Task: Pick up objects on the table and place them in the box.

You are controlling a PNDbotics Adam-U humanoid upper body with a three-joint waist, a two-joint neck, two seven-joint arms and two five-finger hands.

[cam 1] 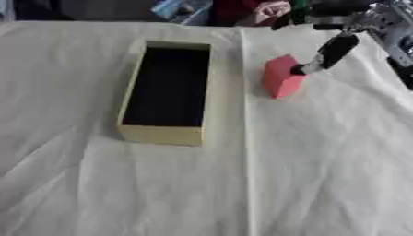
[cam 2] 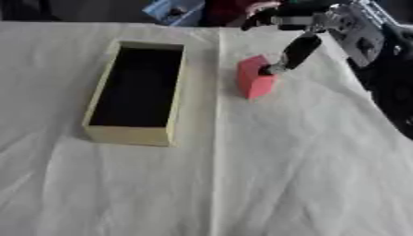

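A red block [cam 1: 280,79] stands on the white cloth, to the right of the box. The box [cam 1: 161,134] is long, with pale yellow walls and a dark inside; nothing shows in it. My right hand [cam 2: 355,33] comes in from the upper right. One straight black finger [cam 1: 335,50] slants down and its tip hovers above the block. The other fingers [cam 2: 282,13] stretch out to the left above and behind the block, apart from it. Nothing is closed around the block. My left hand shows in neither view.
The white cloth [cam 1: 202,193] is wrinkled, with a fold line running down just right of the box. Blue and red clutter [cam 1: 184,9] lies beyond the table's far edge. My right arm [cam 2: 395,78] fills the upper right corner.
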